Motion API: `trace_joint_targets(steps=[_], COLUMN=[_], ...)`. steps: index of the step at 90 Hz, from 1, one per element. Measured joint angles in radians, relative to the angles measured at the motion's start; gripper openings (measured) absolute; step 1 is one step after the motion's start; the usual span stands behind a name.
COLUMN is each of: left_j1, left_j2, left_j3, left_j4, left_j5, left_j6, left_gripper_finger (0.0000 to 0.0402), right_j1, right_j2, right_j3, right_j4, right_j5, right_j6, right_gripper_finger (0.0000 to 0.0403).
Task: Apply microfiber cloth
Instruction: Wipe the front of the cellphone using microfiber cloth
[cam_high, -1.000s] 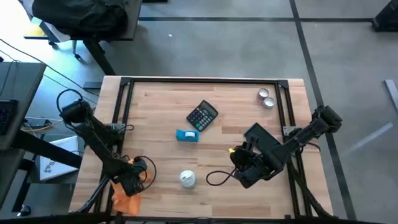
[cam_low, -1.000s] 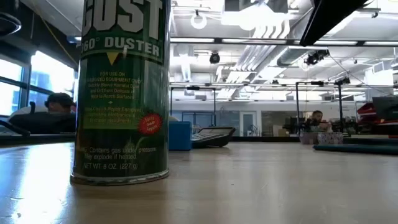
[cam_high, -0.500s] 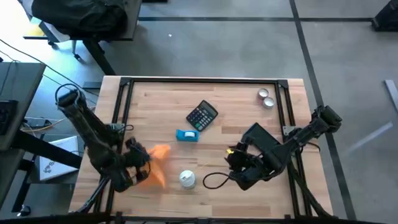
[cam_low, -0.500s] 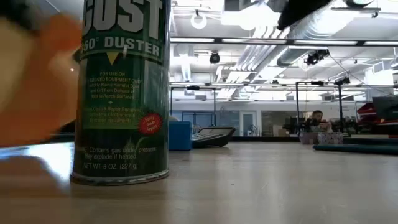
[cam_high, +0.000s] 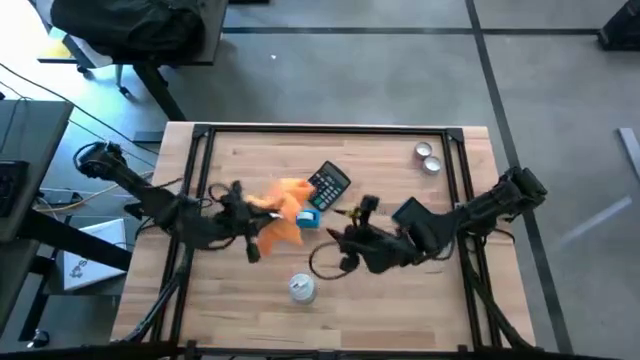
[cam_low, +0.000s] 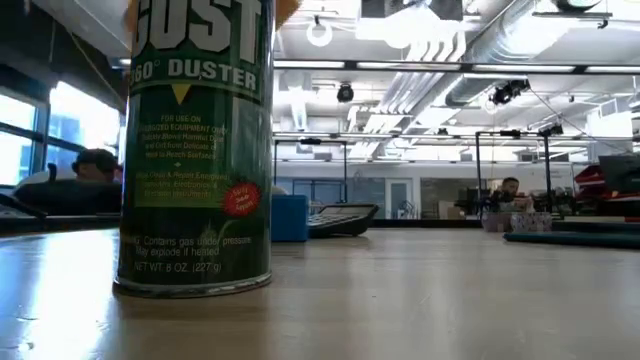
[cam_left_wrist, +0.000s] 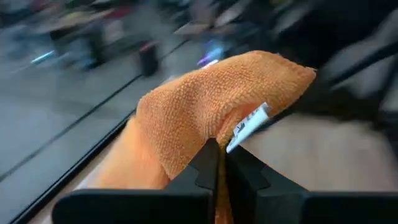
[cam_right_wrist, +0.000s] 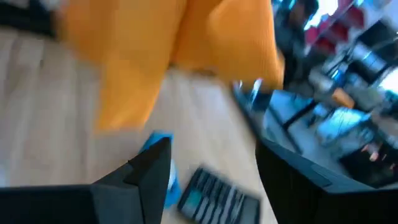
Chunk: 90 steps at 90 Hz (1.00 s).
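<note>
Left claw (cam_left_wrist: 217, 163) carried microfiber cloth (cam_high: 280, 207) toward calculator (cam_high: 327, 183); can (cam_low: 196, 150) reads "DUSTER".

the left gripper (cam_high: 250, 213) is holding the microfiber cloth (cam_high: 282, 210) above the tabletop (cam_high: 380, 165), beside the calculator (cam_high: 328, 182).

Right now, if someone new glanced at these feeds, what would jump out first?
The bright orange microfiber cloth, pinched in the left gripper and hanging above mid-table, just beside the black calculator and small blue box. Next, the green duster can filling the low view's left side. The right gripper sits close by, fingers open, facing the cloth.
</note>
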<state>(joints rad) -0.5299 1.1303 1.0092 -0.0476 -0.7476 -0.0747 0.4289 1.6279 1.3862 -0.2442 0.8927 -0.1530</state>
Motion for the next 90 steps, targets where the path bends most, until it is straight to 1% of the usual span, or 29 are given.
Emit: trace_joint_targets(steps=[8,14,20,27,34,40,45,50,58,62,73,81,90], left_j1=[0.056,0.098,0.133,0.166,0.191,0.207,0.219,0.229,0.244,0.252,0.261,0.262,0.261], left_j2=[0.01,0.018,0.038,0.077,0.117,0.147,0.17,0.187,0.197,0.197,0.181,0.142,0.082], left_j3=[0.0,0.0,0.0,0.0,0.0,0.0,0.0,0.0,0.0,0.0,0.0,0.0,0.0], left_j4=[0.129,0.189,0.245,0.313,0.362,0.388,0.399,0.411,0.441,0.448,0.437,0.394,0.33], left_j5=[0.115,0.198,0.308,0.424,0.484,0.5,0.501,0.503,0.506,0.507,0.503,0.482,0.46], left_j6=[0.089,0.117,0.136,0.158,0.176,0.192,0.2,0.202,0.203,0.203,0.219,0.234,0.232], left_gripper_finger=[0.0,0.0,0.0,0.0,0.0,0.0,0.0,0.0,0.0004,0.0009,0.0031,0.0056,0.0087], right_j1=[-0.022,-0.034,-0.041,-0.049,-0.05,-0.05,-0.049,-0.047,-0.047,-0.048,-0.053,-0.061,-0.071], right_j2=[0.0,0.0,0.0,0.0,0.0,0.0,0.0,0.0,0.0,0.0,-0.006,-0.031,-0.084], right_j3=[0.024,0.036,0.039,0.039,0.039,0.039,0.039,0.039,0.039,0.039,0.039,0.039,0.039], right_j4=[0.065,0.103,0.133,0.151,0.168,0.182,0.191,0.199,0.204,0.204,0.181,0.087,-0.032], right_j5=[-0.082,-0.163,-0.229,-0.277,-0.293,-0.292,-0.29,-0.281,-0.262,-0.253,-0.229,-0.194,-0.168], right_j6=[-0.05,-0.057,-0.051,-0.034,-0.034,-0.048,-0.056,-0.071,-0.108,-0.121,-0.118,-0.098,-0.018], right_gripper_finger=[0.0201,0.0201,0.0201,0.0201,0.0199,0.0186,0.0161,0.0123,0.0041,0.0018,0.0004,0.0002,0.0001])
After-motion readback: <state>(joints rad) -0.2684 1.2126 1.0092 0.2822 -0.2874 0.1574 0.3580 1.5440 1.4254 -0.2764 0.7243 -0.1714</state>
